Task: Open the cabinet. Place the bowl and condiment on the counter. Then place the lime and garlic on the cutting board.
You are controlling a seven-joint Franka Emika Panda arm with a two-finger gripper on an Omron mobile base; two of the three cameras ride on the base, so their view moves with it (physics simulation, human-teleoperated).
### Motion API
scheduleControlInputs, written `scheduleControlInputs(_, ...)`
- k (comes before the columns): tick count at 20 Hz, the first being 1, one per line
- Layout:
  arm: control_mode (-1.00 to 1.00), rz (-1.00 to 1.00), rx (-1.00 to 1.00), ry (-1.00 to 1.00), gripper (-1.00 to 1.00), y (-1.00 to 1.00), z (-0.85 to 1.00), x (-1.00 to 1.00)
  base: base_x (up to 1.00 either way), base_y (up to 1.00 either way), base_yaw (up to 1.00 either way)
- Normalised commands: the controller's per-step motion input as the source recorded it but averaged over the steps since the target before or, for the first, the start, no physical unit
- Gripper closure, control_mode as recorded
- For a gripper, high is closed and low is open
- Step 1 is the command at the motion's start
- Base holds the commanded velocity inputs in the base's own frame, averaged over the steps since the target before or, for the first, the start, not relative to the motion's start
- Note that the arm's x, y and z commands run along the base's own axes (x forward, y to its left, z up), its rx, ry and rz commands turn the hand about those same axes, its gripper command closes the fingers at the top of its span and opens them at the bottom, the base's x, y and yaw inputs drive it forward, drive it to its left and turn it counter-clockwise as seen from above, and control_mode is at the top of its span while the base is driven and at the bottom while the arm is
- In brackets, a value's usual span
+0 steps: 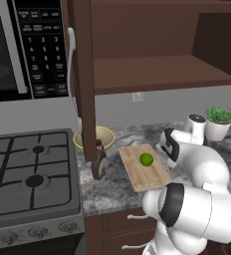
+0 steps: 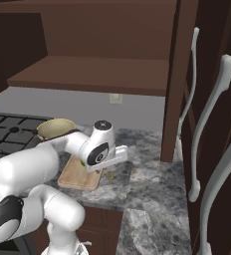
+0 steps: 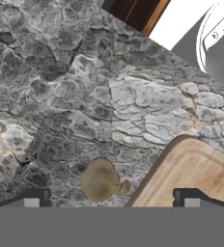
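Here the arm folds low over the counter, hand pointing straight down, fingers spread wide and released, straddling the garlic on the stone just beside the cutting board. The lime sits on the board; the bowl stands near the stove.

We see a grey stone counter beside a gas stove at its left edge, a microwave above, a grey wall with an outlet, and a potted plant at the counter's back right.
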Motion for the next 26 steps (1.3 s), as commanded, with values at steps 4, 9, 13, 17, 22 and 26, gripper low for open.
scheduleControlInputs(4,-1.00,-0.08,0.00,-0.01,-1.00,0.07,-0.11,0.05,0.00,0.00,0.00)
scheduleControlInputs(9,-1.00,-0.08,0.00,-0.01,-1.00,0.05,-0.12,0.08,0.00,0.00,0.00)
scheduleControlInputs(13,-1.00,-0.07,0.00,-0.01,-1.00,0.01,-0.12,0.11,0.00,0.00,0.00)
scheduleControlInputs(17,-1.00,-0.07,0.00,-0.02,-1.00,0.01,-0.12,0.13,0.00,0.00,0.00)
scheduleControlInputs(22,-1.00,-0.06,0.00,-0.02,-1.00,0.04,-0.12,0.07,0.00,0.00,0.00)
scheduleControlInputs(26,-1.00,-0.06,0.00,-0.02,-1.00,0.03,-0.14,0.03,0.00,0.00,0.00)
